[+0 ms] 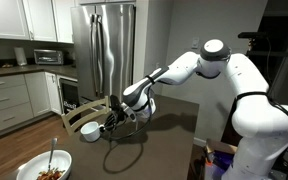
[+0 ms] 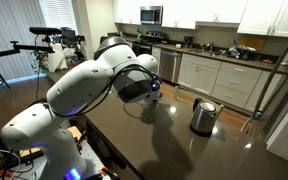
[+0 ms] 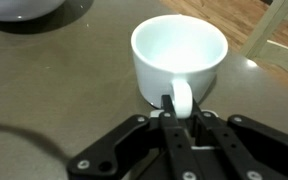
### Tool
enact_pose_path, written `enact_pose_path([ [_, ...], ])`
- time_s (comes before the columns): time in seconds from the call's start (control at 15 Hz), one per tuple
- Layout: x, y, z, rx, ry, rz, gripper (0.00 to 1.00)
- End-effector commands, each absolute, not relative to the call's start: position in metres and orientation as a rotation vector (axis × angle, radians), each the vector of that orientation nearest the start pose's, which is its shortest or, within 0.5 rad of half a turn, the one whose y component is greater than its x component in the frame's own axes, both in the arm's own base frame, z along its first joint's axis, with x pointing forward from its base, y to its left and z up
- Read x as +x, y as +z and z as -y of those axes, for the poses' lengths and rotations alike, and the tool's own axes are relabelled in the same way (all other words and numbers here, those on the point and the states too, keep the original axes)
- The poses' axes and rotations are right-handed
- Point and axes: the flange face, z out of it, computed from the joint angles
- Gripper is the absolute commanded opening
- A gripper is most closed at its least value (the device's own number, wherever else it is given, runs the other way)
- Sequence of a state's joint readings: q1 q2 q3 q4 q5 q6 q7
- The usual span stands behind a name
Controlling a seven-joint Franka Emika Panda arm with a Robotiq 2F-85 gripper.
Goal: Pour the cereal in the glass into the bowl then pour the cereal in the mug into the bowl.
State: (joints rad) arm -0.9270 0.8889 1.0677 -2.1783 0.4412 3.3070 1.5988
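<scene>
- Gripper (image 3: 180, 110): in the wrist view the jaws are drawn narrow, with the mug's handle between them. The fingers (image 3: 168, 112) appear to bear on the handle, so it is recorded as gripping the handle.
- Mug (image 3: 179, 55): upright, base on the table (image 3: 44, 90), handle turned toward the wrist. The visible inner wall is white. It appears empty.
- In an exterior view the mug (image 1: 88, 130) stands near the table's far corner, with wood floor beyond it. The arm (image 1: 174, 72) reaches down to it at a low slant.
- Bowl (image 1: 29, 170): at the bottom edge of that view, well apart from the mug and partly cut by the frame.
- Cereal (image 1: 52, 175): a reddish-brown heap lying in the bowl.
- Spoon (image 1: 52, 158): stands up out of the bowl, leaning slightly.
- Kettle (image 2: 203, 115): steel, upright on the table, well apart from the arm. In this view the arm's own bulk hides the gripper and the mug.
- Fridge (image 1: 109, 45): steel, behind the table.
- A white rounded object is cut by the top edge of the wrist view. Its identity cannot be confirmed.
</scene>
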Motion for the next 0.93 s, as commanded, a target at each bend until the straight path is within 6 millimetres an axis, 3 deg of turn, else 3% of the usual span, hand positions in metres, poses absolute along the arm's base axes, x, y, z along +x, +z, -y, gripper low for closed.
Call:
enact_pose_path([
  [0.0, 0.586, 0.197, -0.007, -0.874, 0.282, -2.158, 0.08],
  [0.33, 0.583, 0.196, -0.003, -0.896, 0.232, -2.192, 0.08],
  [0.4, 0.583, 0.196, -0.002, -0.903, 0.217, -2.199, 0.34],
  [0.67, 0.580, 0.197, 0.005, -0.940, 0.133, -2.230, 0.59],
  [0.87, 0.579, 0.211, 0.010, -0.984, 0.029, -2.235, 0.79],
])
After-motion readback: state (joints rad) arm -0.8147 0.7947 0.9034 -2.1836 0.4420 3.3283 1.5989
